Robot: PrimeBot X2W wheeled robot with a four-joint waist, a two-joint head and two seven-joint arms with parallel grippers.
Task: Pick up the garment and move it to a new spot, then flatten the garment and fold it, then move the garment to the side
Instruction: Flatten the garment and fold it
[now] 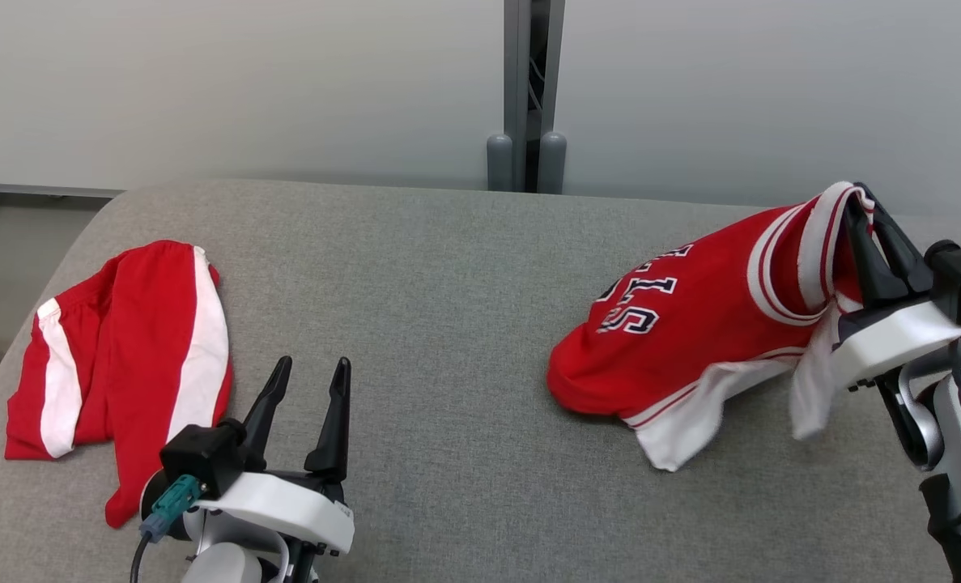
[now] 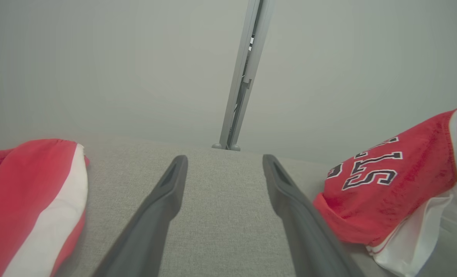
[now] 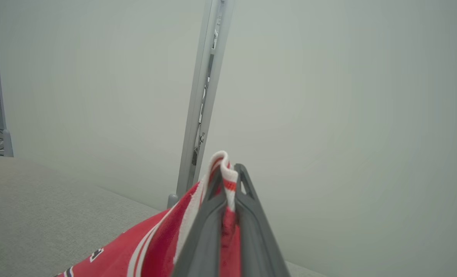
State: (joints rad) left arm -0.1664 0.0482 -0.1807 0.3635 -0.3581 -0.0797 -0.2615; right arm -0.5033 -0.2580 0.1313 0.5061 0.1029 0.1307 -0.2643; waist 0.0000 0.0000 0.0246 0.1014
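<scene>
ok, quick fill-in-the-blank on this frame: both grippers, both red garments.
1. The right gripper is ____ on the striped trim of the jersey.
2. The left gripper stands ____, with nothing between its fingers.
3. The shorts lie on the robot's ____ side of the table.
4. The stripes on the shorts are ____.
Missing words: shut; open; left; white.

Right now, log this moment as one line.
right gripper: shut on jersey trim | left gripper: open, empty | jersey: one end raised, rest on surface | shorts: lying at left
</scene>
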